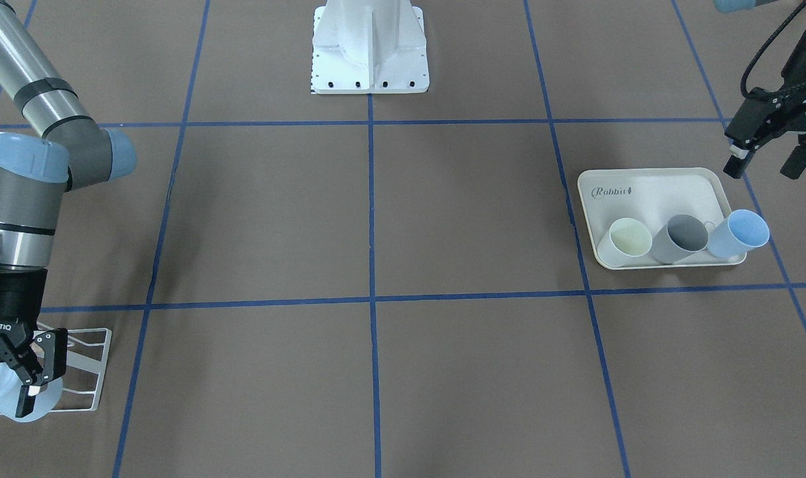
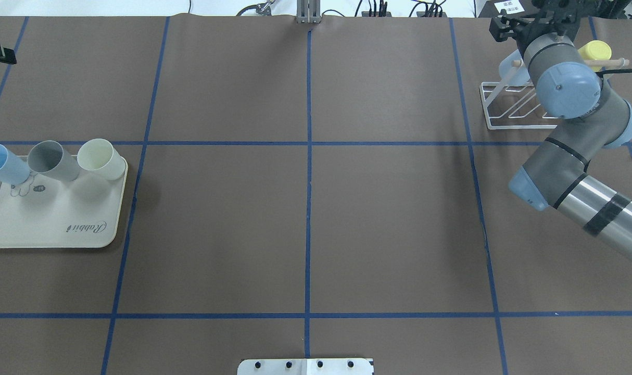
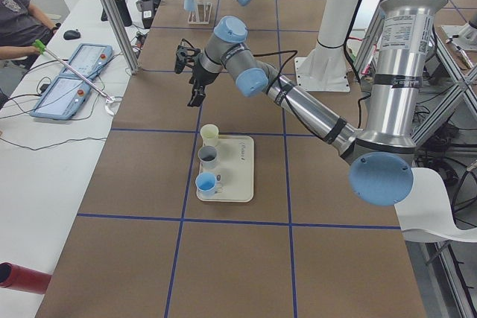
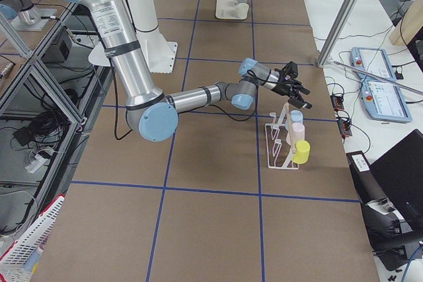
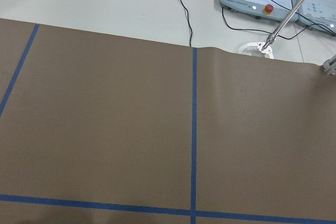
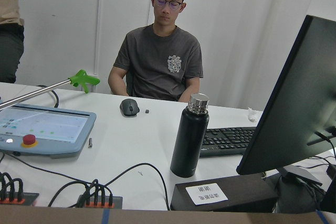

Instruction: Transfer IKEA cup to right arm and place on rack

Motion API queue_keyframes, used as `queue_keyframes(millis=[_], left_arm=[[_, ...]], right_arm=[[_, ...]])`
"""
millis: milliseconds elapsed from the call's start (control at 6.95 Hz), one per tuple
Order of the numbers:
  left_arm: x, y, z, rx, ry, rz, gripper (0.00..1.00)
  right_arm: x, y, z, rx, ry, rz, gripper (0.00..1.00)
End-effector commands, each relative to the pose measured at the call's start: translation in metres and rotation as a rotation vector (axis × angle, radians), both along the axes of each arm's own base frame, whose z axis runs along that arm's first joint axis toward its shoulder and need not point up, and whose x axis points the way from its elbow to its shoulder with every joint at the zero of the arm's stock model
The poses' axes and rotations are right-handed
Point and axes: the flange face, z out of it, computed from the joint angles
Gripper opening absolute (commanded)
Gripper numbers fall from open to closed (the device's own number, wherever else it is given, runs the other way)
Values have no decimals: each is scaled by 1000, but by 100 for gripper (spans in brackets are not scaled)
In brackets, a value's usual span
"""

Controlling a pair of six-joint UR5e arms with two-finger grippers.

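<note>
A pale blue cup (image 1: 8, 401) (image 4: 297, 117) hangs at the top of the white wire rack (image 1: 84, 372) (image 2: 508, 112), beside the rack's wooden dowel. My right gripper (image 4: 301, 97) hovers right at this cup with its jaws spread, one of its fingers (image 1: 34, 382) crossing in front of the cup, the other cut off by the frame edge. My left gripper (image 1: 765, 166) hangs open and empty above the table, just beyond the cream tray (image 1: 648, 189). On that tray lie a cream cup (image 1: 625, 240), a grey cup (image 1: 680, 238) and a blue cup (image 1: 738, 234).
A pink cup (image 4: 301, 133) and a yellow cup (image 4: 303, 152) also hang on the rack. The white robot base (image 1: 370, 60) stands at mid-table. A desk with a black bottle (image 6: 189, 135), tablets and a seated person lies beyond the table's far edge.
</note>
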Motion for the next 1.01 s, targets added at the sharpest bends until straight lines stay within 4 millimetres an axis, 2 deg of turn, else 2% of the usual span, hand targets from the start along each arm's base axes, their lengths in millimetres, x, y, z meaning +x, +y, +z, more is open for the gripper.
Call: queue_keyframes(millis=[0, 144, 432, 576, 863], left_arm=[[-6, -2, 4, -5, 3, 6, 100], [-7, -6, 12, -12, -8, 11, 100], [-12, -8, 49, -13, -80, 68, 100], [-12, 1, 86, -44, -108, 140, 100], [-16, 8, 149, -88, -183, 218, 100]], right_arm=[[21, 12, -41, 64, -80, 18, 99], [34, 30, -63, 99, -173, 38, 99], [60, 69, -92, 143, -346, 64, 99], [64, 82, -113, 159, -468, 67, 99], [50, 111, -134, 160, -632, 37, 99]])
